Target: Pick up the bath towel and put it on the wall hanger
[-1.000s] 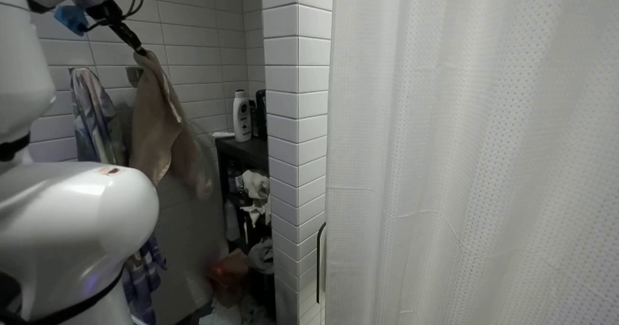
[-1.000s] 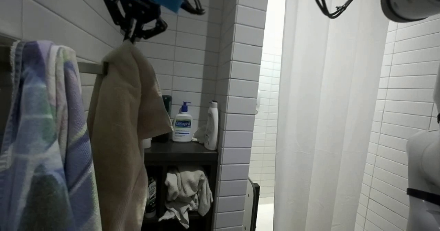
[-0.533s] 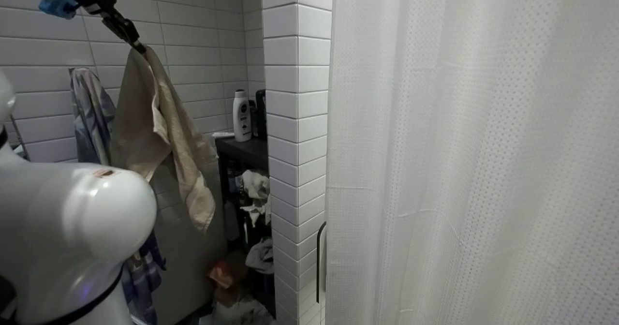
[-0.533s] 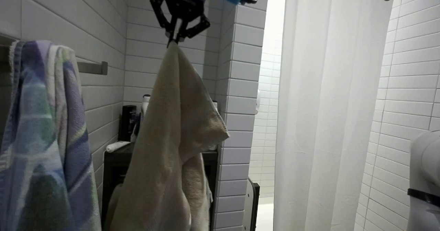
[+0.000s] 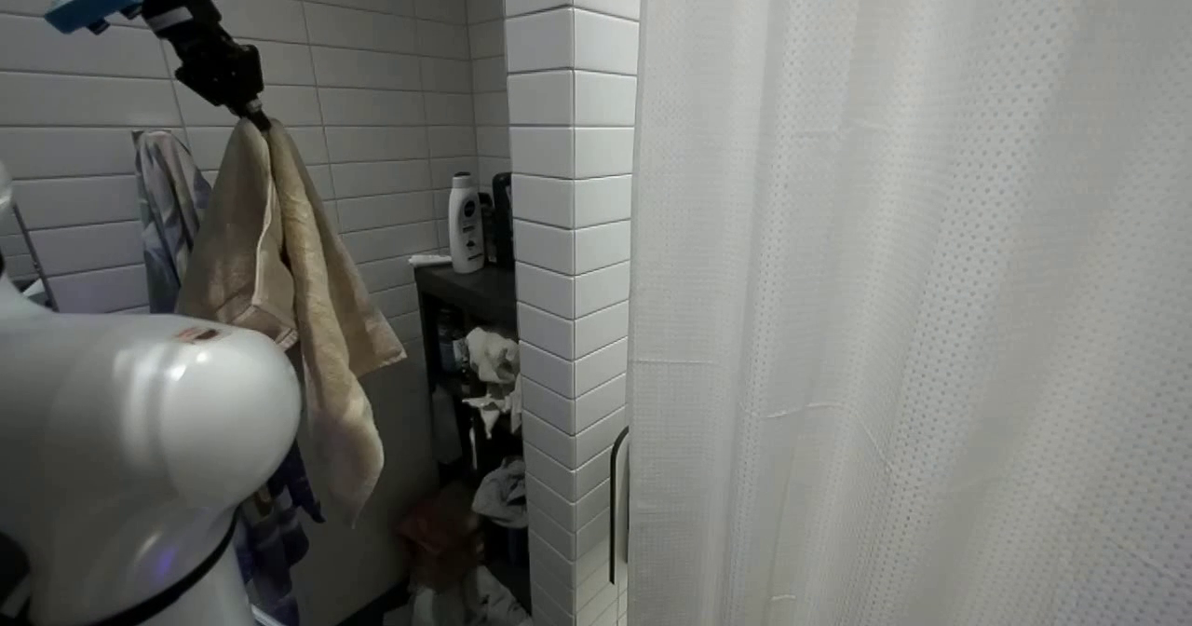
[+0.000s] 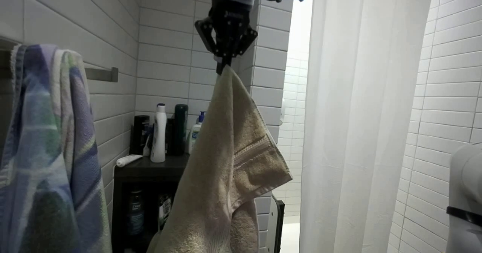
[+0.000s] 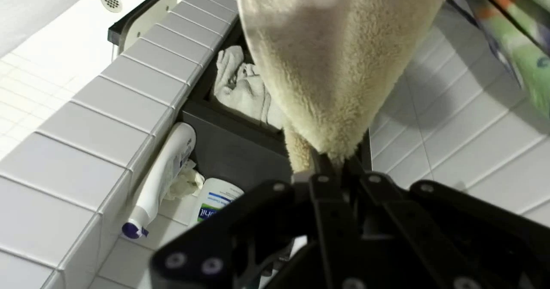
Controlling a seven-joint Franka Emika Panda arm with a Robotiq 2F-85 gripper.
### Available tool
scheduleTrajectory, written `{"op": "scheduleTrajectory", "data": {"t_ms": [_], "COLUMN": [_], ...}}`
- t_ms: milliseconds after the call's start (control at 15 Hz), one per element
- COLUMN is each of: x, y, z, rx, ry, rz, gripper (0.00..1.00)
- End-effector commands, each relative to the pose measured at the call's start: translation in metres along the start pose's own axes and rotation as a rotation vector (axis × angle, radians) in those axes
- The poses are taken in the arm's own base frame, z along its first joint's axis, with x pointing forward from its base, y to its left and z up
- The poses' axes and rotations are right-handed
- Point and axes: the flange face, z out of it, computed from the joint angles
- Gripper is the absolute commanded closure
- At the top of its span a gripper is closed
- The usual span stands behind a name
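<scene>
The beige bath towel (image 6: 211, 177) hangs from my gripper (image 6: 223, 67), which is shut on its top corner. The towel (image 5: 317, 263) falls in folds and its lower end is cut off in an exterior view. In the wrist view the towel (image 7: 335, 65) rises from between the fingertips (image 7: 337, 162). The wall hanger, a flat metal bar (image 6: 101, 74), is on the tiled wall. Its free end shows bare, and the gripper and towel are apart from it, to its right in that view, the fingertips at about its height.
A patterned blue and purple towel (image 6: 52, 140) hangs on the same bar. A black shelf (image 6: 150, 168) with several bottles stands in the corner behind the beige towel. A tiled pillar (image 5: 573, 235) and a white shower curtain (image 5: 894, 291) stand beside it.
My gripper has carried the towel away from the bar's end, rightward in an exterior view, then lower. The bar's end, covered a second ago, is now uncovered there. The grip has stayed shut.
</scene>
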Motion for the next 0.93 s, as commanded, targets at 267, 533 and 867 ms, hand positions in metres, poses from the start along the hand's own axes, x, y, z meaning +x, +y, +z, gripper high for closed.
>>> {"op": "scheduleTrajectory", "data": {"t_ms": [267,533,867], "x": [0.007,0.01,0.02], "y": [0.029,0.029,0.018], "z": [-0.013,-0.012,-0.034], "rx": [-0.052,-0.066,-0.086], "ry": [-0.086,-0.102,-0.025], "rz": [-0.433,-0.658,-0.762], "gripper": [0.98,0.98,0.98]}}
